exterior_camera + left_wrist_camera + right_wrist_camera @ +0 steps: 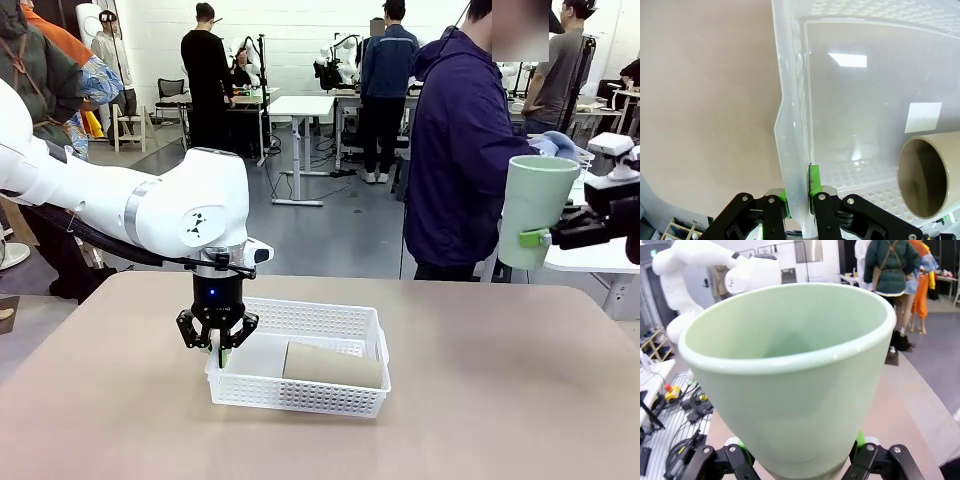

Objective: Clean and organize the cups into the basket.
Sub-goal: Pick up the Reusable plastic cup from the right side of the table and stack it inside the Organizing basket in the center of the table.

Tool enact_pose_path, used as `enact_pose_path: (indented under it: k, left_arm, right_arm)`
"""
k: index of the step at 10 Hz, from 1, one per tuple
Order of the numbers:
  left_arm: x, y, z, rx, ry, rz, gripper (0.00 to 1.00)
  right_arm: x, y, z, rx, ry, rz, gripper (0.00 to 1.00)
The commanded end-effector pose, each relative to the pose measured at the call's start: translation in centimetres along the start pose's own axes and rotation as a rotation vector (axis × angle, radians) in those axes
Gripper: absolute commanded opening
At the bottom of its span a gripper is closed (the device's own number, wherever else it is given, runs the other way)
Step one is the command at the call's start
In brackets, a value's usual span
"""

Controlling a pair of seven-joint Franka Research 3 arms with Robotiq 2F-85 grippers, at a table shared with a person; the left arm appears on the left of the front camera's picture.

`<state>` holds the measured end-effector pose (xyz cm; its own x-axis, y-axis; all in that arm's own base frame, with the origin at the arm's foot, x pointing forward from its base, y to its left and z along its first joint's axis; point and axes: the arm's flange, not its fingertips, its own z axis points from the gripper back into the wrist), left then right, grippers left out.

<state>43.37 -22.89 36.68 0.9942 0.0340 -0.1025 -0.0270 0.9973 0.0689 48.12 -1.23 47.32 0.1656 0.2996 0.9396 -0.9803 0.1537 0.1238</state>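
Mint-green tapered matte cup [790, 380]

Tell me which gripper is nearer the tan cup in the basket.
Left. The left gripper pinches the basket at its short wall, beside the tan cup; the right gripper holds the mint green cup aloft, far right.

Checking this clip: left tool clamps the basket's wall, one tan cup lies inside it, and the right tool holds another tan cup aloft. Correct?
Not quite: the right tool holds a mint green cup, not a tan one, as the right wrist view shows. The left tool does clamp the basket wall, with one tan cup lying inside.
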Motion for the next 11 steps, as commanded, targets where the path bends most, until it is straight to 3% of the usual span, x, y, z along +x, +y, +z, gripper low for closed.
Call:
enact_pose_path:
  k: [1,2,5,6,8,10,11]
  left_arm:
    - [0.0,0.0,0.2,0.005,-0.008,-0.003,0.00]
    - [0.0,0.0,0.2,0.005,-0.008,-0.003,0.00]
    - [0.0,0.0,0.2,0.005,-0.008,-0.003,0.00]
    - [0.0,0.0,0.2,0.005,-0.008,-0.003,0.00]
    - [0.0,0.0,0.2,0.005,-0.008,-0.003,0.00]
    - [0.0,0.0,0.2,0.005,-0.008,-0.003,0.00]
    - [0.0,0.0,0.2,0.005,-0.008,-0.003,0.00]
  right_arm:
    - [-1.5,-0.3,-1.3,-0.104,0.050,-0.057,0.36]
    - [0.0,0.0,0.0,0.000,0.000,0.000,0.36]
    - [0.0,0.0,0.0,0.000,0.000,0.000,0.36]
    - [0.0,0.0,-0.1,-0.025,0.014,-0.016,0.82]
    - [7.6,3.9,-3.9,0.022,0.363,0.229,0.82]
    - [13.1,5.4,-10.8,0.139,0.614,0.292,0.82]
    - [14.2,5.5,-14.6,0.189,0.715,0.290,0.82]
